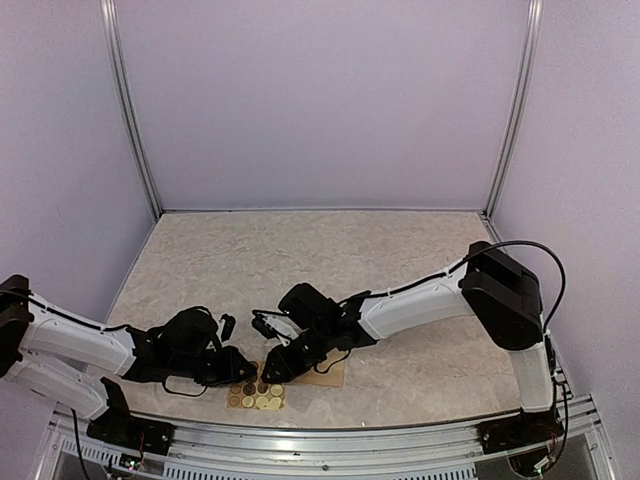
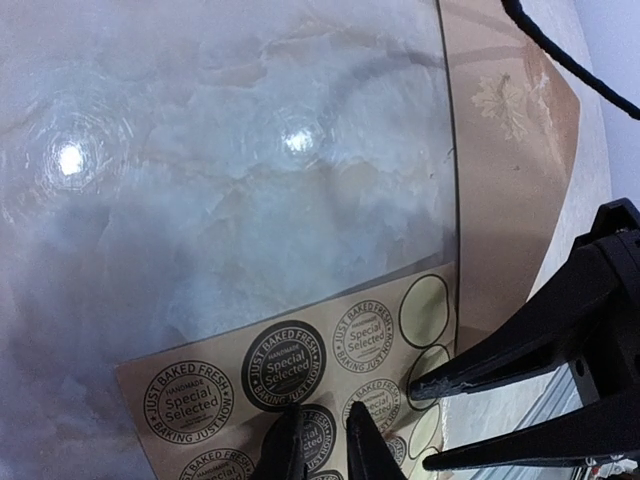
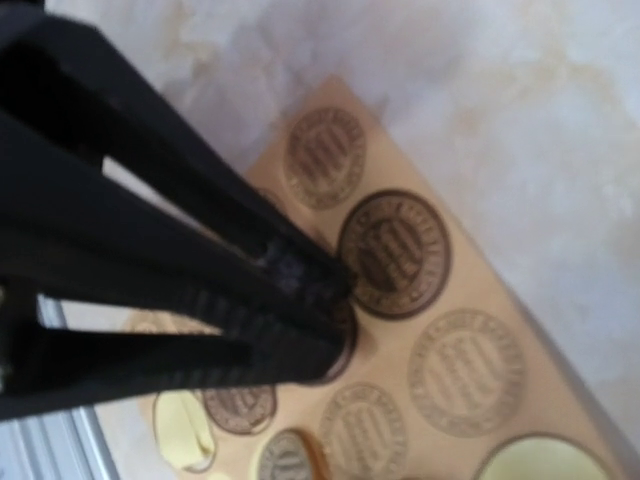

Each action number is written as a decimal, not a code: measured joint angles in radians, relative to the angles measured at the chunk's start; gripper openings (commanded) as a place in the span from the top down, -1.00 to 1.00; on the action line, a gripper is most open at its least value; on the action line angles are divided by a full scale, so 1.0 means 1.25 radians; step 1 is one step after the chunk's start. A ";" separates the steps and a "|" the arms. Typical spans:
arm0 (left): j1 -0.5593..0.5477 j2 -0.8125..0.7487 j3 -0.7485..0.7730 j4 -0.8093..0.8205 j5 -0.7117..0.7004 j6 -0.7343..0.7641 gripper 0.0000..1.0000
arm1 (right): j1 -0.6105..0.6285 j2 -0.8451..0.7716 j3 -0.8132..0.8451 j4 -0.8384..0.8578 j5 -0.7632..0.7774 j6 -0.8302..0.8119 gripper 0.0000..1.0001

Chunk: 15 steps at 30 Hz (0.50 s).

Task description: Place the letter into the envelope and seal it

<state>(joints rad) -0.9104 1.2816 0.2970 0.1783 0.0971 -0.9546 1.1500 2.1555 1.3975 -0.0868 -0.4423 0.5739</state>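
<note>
The tan kraft-paper envelope (image 2: 510, 200) lies flat on the marble-patterned table (image 2: 200, 150). The cream letter is nowhere in view, so probably it is already inside. Sealing is left. Over the small tan sheet of round stickers (image 2: 135, 378) just beside it, the right hand (image 2: 420, 427) is moving with fingers partly apart. The left hand (image 2: 322, 445) is almost closed there; whether it pinches anything I cannot tell.
</note>
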 measured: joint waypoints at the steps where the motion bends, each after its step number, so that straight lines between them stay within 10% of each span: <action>1: 0.000 0.000 -0.001 0.002 0.000 0.000 0.72 | 0.002 0.004 0.003 -0.003 -0.004 -0.003 0.51; 15: 0.000 0.001 -0.007 0.016 0.000 -0.005 0.72 | 0.005 0.048 0.048 -0.020 -0.049 -0.009 0.65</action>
<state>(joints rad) -0.9104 1.2831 0.2882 0.1978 0.0971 -0.9615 1.1564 2.2158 1.4570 -0.1116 -0.5034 0.5621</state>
